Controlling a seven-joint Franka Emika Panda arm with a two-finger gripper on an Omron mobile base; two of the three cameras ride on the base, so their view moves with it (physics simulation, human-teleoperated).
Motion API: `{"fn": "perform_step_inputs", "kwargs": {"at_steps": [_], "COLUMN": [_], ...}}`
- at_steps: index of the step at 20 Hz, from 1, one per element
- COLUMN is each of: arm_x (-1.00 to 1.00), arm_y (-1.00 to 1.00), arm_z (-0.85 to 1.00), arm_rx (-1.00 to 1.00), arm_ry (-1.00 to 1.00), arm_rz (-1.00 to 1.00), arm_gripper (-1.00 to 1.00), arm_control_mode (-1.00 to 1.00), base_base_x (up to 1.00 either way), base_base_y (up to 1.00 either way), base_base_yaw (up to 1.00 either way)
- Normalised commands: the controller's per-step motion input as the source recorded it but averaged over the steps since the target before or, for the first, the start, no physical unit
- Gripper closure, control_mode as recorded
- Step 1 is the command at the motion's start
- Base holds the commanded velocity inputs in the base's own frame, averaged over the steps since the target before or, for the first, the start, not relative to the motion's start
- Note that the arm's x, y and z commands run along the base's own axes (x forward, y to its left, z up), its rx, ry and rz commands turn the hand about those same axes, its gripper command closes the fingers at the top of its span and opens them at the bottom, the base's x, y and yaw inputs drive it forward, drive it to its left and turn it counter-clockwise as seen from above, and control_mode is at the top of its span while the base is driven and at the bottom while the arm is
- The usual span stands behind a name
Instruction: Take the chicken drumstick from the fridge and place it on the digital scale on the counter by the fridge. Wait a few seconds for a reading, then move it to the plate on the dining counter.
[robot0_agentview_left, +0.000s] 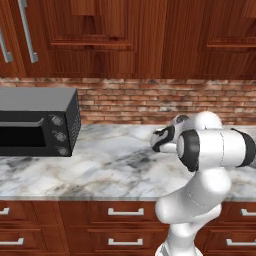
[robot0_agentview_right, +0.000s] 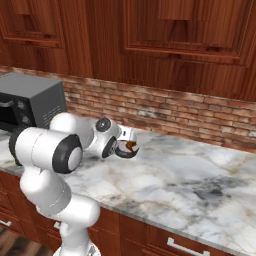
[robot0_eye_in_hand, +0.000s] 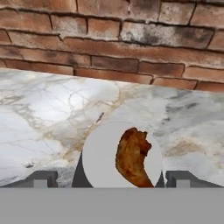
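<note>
The brown chicken drumstick (robot0_eye_in_hand: 131, 156) lies on the round grey pad of the digital scale (robot0_eye_in_hand: 98, 159), which stands on the marble counter (robot0_eye_in_hand: 52, 113) near the brick wall. My gripper (robot0_eye_in_hand: 111, 179) hangs just above it, open. One fingertip (robot0_eye_in_hand: 41, 178) stands just left of the scale and the other just right, neither touching the meat. From the right base view the drumstick (robot0_agentview_right: 131, 146) shows on the scale (robot0_agentview_right: 127, 153) just beyond the hand (robot0_agentview_right: 107, 137). The fridge, the plate and the dining counter are out of view.
A black toaster oven (robot0_agentview_left: 40, 122) sits on the counter (robot0_agentview_left: 100, 165) to the left, also seen as the toaster oven (robot0_agentview_right: 30, 102) in the right base view. Reddish wooden cabinets hang above the brick backsplash (robot0_agentview_left: 150, 102). Drawers with silver handles (robot0_agentview_left: 125, 212) run below.
</note>
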Motion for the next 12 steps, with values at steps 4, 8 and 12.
{"fn": "perform_step_inputs", "kwargs": {"at_steps": [4, 8, 12], "arm_x": [-0.71, -0.74, -0.62], "arm_y": [0.00, 0.00, 0.00], "arm_z": [0.39, 0.15, 0.02], "arm_rx": [0.10, 0.05, 0.00], "arm_ry": [0.00, 0.00, 0.00], "arm_rz": [0.00, 0.00, 0.00], "arm_gripper": [-1.00, -1.00, -1.00], "arm_control_mode": [-1.00, -1.00, -1.00], "base_base_x": [0.00, 0.00, 0.00], "base_base_y": [0.00, 0.00, 0.00], "base_base_yaw": [0.00, 0.00, 0.00]}}
